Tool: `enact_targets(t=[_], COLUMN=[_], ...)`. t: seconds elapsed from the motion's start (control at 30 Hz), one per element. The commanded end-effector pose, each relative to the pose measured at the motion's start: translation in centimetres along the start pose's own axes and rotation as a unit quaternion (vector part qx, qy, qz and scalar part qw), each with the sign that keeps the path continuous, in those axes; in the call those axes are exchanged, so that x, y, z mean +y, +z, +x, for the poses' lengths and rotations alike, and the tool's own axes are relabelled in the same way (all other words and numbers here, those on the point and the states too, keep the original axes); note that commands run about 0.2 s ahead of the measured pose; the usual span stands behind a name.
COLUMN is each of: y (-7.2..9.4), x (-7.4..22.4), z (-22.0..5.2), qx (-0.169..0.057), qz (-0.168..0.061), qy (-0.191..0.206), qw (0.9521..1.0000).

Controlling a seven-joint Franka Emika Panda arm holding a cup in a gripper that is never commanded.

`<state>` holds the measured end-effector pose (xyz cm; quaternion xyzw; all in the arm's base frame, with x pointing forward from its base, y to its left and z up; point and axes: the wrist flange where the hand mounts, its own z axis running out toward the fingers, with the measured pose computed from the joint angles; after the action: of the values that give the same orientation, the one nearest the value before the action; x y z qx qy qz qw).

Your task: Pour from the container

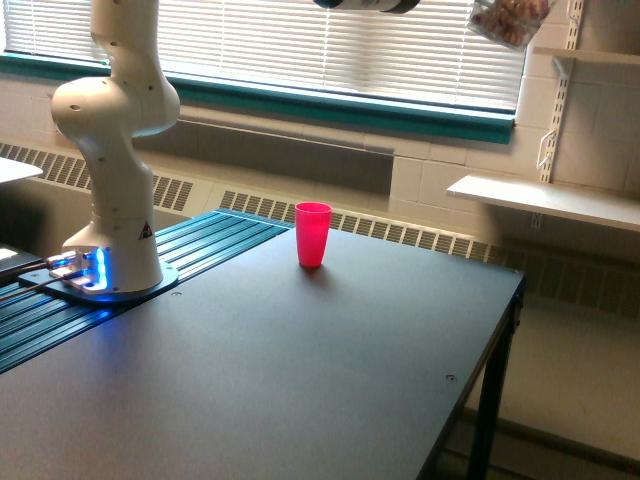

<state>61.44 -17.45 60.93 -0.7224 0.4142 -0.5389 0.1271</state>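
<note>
The container [510,20], a clear cup with brownish bits inside, hangs tilted in the air at the top right of the exterior view, in front of the window blinds. Its upper part is cut off by the frame's top edge, and so are the gripper's fingers that hold it. A dark piece of the arm [366,4] shows along the top edge to the container's left. A bright pink cup [312,234] stands upright on the dark table [300,380], far below the container and to its left.
The arm's white base [112,180] stands at the table's left on a ribbed teal strip [190,250]. A white wall shelf [545,200] juts out at the right, below the container. The table's right edge [500,330] drops to the floor.
</note>
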Motion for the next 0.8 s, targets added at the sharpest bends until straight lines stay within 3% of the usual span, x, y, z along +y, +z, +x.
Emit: enact_targets(t=[0.03, 0.1, 0.23, 0.37, 0.47, 0.57, 0.7, 0.8], y=[3.7, 3.8, 3.7, 2.8, 2.2, 1.4, -0.1, -1.6], x=[2.8, 2.5, 2.4, 2.4, 4.1, 4.7, 5.5, 5.9], z=[-8.7, -10.4, -15.6, -20.6, -22.4, -23.6, -25.6, -27.1], qx=[-0.102, -0.127, -0.183, -0.223, -0.239, -0.247, -0.270, -0.280], qz=[-0.067, -0.074, -0.101, -0.114, -0.135, -0.143, -0.160, -0.165], qy=[-0.019, -0.018, -0.037, -0.058, -0.051, -0.046, 0.000, -0.001], qw=[0.9923, 0.9890, 0.9771, 0.9664, 0.9602, 0.9573, 0.9495, 0.9459])
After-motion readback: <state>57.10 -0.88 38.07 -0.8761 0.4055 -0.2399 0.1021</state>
